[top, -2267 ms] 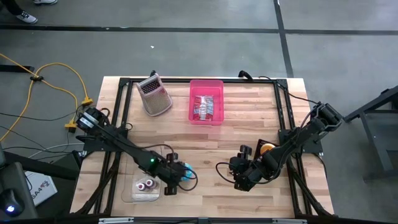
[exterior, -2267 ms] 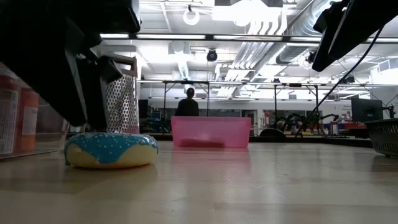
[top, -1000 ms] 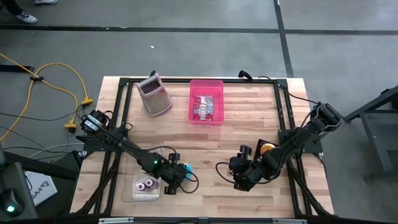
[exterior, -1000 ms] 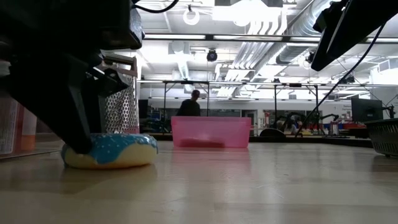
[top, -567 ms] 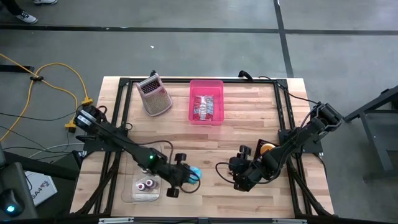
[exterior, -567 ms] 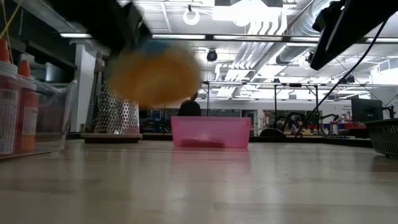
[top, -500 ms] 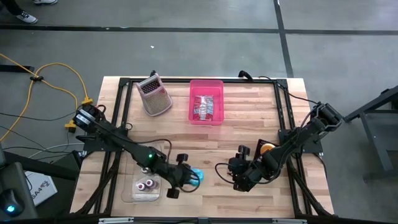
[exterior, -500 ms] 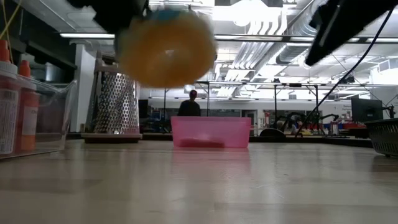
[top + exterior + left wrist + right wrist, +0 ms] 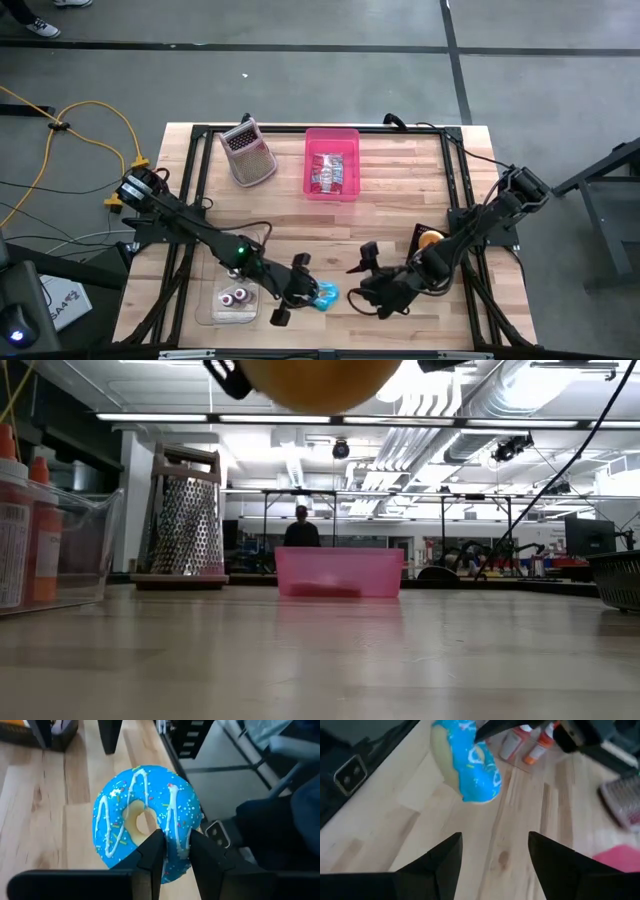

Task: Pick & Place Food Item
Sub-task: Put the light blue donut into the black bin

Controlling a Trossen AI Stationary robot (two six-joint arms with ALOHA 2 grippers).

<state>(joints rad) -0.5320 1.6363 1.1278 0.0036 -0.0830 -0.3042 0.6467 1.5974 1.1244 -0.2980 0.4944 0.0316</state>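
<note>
A blue-iced donut [image 9: 145, 820] with white stripes and sprinkles hangs clear of the wooden table [image 9: 400, 190], near its front edge and about mid-width. My left gripper [image 9: 175, 837] is shut on it. In the high view the donut [image 9: 327, 295] is just right of the left gripper [image 9: 306, 290]. The low view shows only the donut's pale underside [image 9: 320, 378], at the top. My right gripper [image 9: 362, 275] stands open a little right of the donut, facing it. In the right wrist view the donut [image 9: 467, 765] is ahead of the spread fingers [image 9: 492, 850]. My left gripper pinches the donut's ring at the part nearest the wrist [image 9: 172, 845]. One finger [image 9: 154, 847] is at the edge of the hole and the other [image 9: 197, 847] is on the outer rim. The fingers slant down from the table's left side. The donut is lifted clear, iced face tilted toward the wrist.
A pink bin [image 9: 332, 190] with packets stands at the far middle, with a metal grater [image 9: 248, 155] to its left. A clear tray [image 9: 222, 312] with small bottles lies near the front left. A dark basket [image 9: 428, 238] with something orange in it sits behind the right arm.
My left gripper has lifted the donut off the table and carried it up and toward the table's right edge, tipping the wrist upward. The donut, flat on the table a second ago, now hangs high and tilted. My right gripper has rolled and shifted toward the donut.
</note>
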